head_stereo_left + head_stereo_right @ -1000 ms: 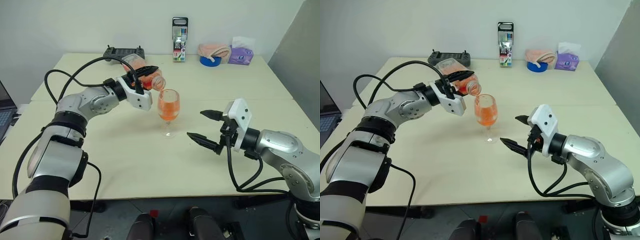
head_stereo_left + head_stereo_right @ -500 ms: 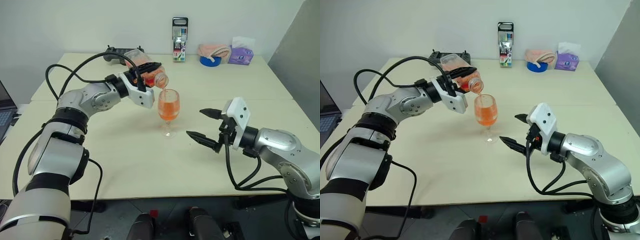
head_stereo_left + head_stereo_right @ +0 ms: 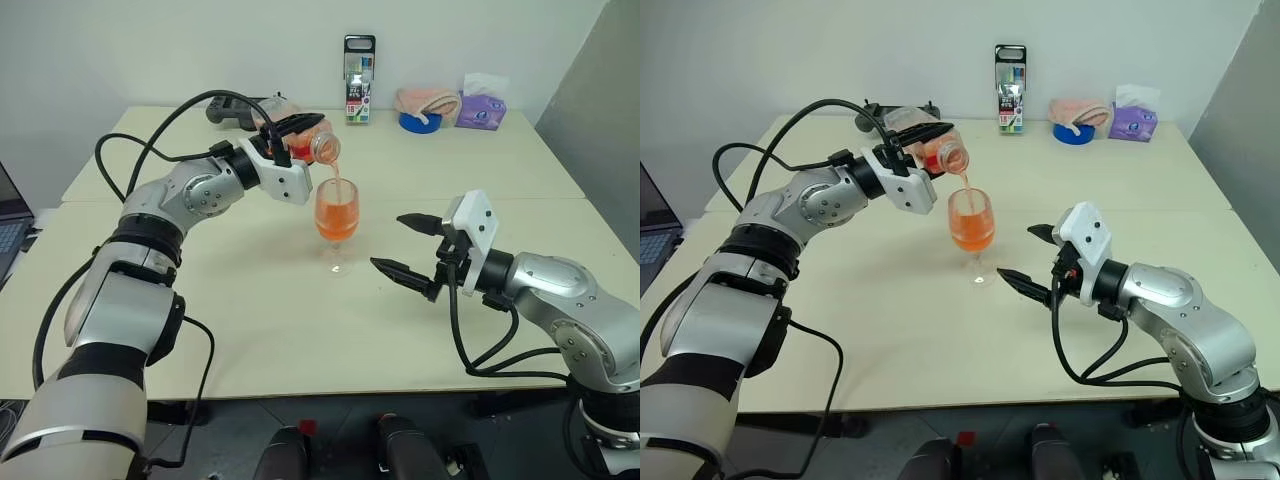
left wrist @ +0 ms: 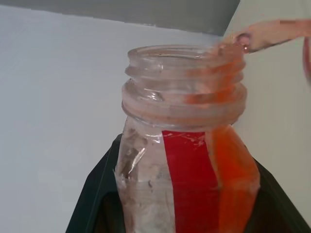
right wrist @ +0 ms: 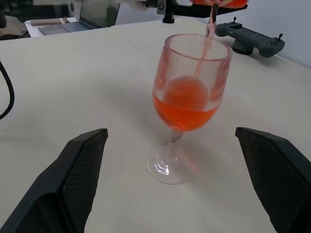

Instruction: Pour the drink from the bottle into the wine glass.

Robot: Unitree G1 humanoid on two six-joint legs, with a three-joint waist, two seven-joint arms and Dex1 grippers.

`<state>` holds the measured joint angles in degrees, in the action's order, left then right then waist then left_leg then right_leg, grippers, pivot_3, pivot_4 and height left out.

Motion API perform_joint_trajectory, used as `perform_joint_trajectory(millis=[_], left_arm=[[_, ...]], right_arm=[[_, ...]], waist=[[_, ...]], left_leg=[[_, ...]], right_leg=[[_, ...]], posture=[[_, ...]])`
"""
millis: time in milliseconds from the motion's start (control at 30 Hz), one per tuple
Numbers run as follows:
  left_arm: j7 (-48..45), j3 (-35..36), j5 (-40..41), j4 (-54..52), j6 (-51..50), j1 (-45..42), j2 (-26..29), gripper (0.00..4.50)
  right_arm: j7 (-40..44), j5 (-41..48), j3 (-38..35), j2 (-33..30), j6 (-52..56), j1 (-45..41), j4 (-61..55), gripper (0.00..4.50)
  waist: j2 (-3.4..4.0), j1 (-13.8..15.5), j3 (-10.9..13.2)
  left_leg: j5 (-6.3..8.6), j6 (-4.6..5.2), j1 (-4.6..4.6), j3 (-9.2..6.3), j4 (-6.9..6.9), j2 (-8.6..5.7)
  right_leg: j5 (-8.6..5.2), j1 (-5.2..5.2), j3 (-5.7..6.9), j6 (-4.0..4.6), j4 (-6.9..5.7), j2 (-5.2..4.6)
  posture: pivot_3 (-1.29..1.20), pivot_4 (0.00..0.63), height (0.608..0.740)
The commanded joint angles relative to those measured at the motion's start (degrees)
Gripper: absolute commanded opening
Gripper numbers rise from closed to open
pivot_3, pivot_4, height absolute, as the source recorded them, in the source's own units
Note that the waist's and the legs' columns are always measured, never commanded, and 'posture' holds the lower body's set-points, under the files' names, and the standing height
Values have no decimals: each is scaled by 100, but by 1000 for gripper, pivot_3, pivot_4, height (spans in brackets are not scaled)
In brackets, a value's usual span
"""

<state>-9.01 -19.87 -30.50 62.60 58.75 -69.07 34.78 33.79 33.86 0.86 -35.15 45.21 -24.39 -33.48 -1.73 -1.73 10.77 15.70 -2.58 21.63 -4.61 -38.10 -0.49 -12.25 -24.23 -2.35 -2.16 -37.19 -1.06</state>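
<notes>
Seemingly blank, bottle's (image 4: 187, 160) red label strip (image 4: 184, 184).

The bottle (image 3: 305, 146) has tipped up steeper, its drink (image 3: 340, 192) now streaming visibly.

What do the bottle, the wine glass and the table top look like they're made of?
Bottle: probably thin clear plastic; its wall looks creased and scuffed, with a moulded screw thread at the neck and a glossy red label strip.
Wine glass: likely glass, smooth and clear, with bright glints on its foot.
Table: matte cream surface, perhaps laminate; no grain shows, so this is uncertain.
</notes>
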Motion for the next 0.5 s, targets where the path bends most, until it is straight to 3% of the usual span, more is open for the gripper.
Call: perform_joint_trajectory(millis=[33,233,400,500], left_arm=[[-1060,567,1416,-248,-74,179,-175,1797],[-2724,1139,3098,-1141,-989,792,-353,1796],[-3097,1627,3837,-2008,-2256,1257,-345,1796],[-2646,2056,4135,-2602,-3647,1514,-336,1796]], right_arm=[[20,250,-362,51,-82,-260,-71,4500],[53,382,-476,-22,-45,-599,49,4500],[187,400,-488,-137,-78,-980,283,4500],[234,338,-434,-247,-5,-1296,437,4500]], waist=[[0,1,0],[0,-11,0],[1,-16,0],[1,-16,0]], left_leg=[[0,0,1,-1,0,0],[0,0,2,-3,-4,1],[0,1,-3,-3,-4,2],[0,1,-7,-2,-7,3]], right_leg=[[0,0,1,0,-1,0],[2,0,2,3,-2,1],[2,0,-1,4,-8,1],[3,0,-2,4,-14,2]], posture=[[0,150,740],[0,150,740],[0,150,740],[0,150,740]])
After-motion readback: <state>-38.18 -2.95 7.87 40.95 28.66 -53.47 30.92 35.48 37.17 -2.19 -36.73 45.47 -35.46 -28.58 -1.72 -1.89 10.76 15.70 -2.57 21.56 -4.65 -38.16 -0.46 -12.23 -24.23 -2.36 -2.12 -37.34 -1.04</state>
